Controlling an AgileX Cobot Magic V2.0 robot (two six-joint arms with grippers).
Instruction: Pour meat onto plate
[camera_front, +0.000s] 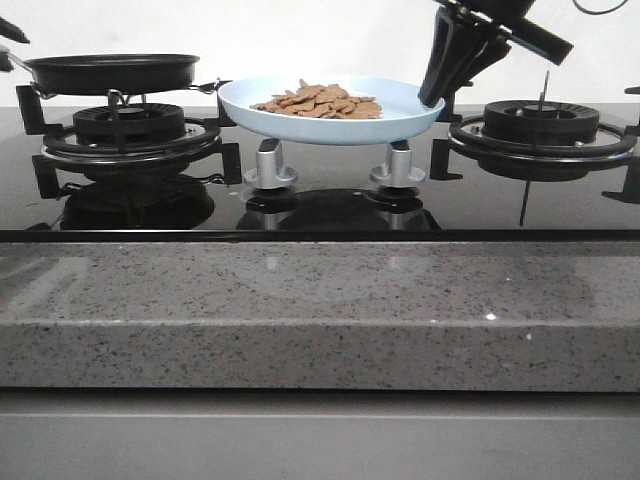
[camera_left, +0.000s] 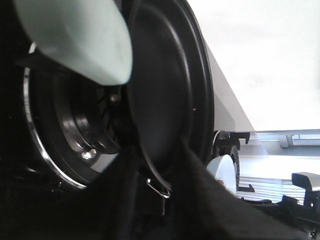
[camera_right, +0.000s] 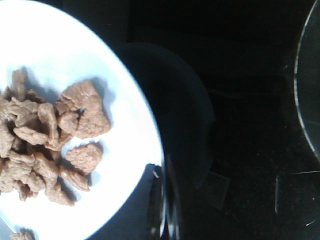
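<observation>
I see the meat (camera_front: 320, 101) heaped on the plate (camera_front: 400, 125). I think it's light and slippery. My right gripper (camera_front: 432, 98) pinches the rim; left I can't tell.

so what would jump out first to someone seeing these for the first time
The pale-blue plate at the middle of the stove, raised above the two silver knobs, with a heap of light-brown meat on it. The right pincer grips its right rim. On the left burner sits the black frying pan, apparently empty.
</observation>
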